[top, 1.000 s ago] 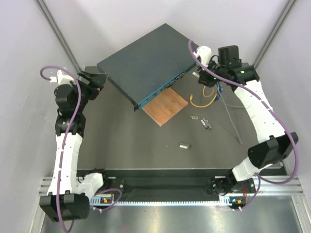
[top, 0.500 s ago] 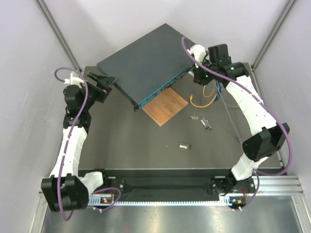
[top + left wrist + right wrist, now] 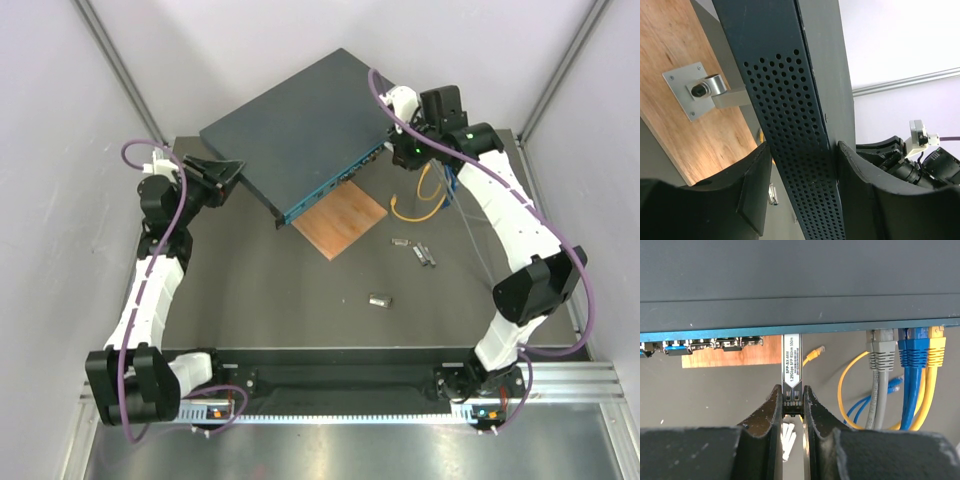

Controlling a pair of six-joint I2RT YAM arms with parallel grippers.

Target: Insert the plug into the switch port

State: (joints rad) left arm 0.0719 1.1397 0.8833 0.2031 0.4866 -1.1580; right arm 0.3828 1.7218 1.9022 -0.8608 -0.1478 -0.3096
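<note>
**Top view.** The switch (image 3: 290, 125) lies askew at the back of the table (image 3: 250, 290), with the board (image 3: 340, 220) just in front of it. The left gripper (image 3: 224, 177) is near the middle of its left side. The right gripper (image 3: 397, 150) is at the right end of the teal front, near the cables (image 3: 425, 200). I judge that a push on the front could slide or turn the box if the left hold is weak. 1 second ago the left gripper stood apart from that side; now it meets it. The right gripper has moved closer to the front.

**Left wrist.** The jaws pinch the switch's perforated side wall, 1 finger on each face. The hold sits near the middle of the side, but the box might pivot about it.

**Right wrist.** The jaws are clamped on the tail of the plug (image 3: 792, 362). Its nose is at the teal face, apparently at a port; how deep it sits is hidden. The hold is narrow, so a tilted or offset plug could jam or slip back between the fingers. The grey cable stands just to the right and might snag a finger.
</note>
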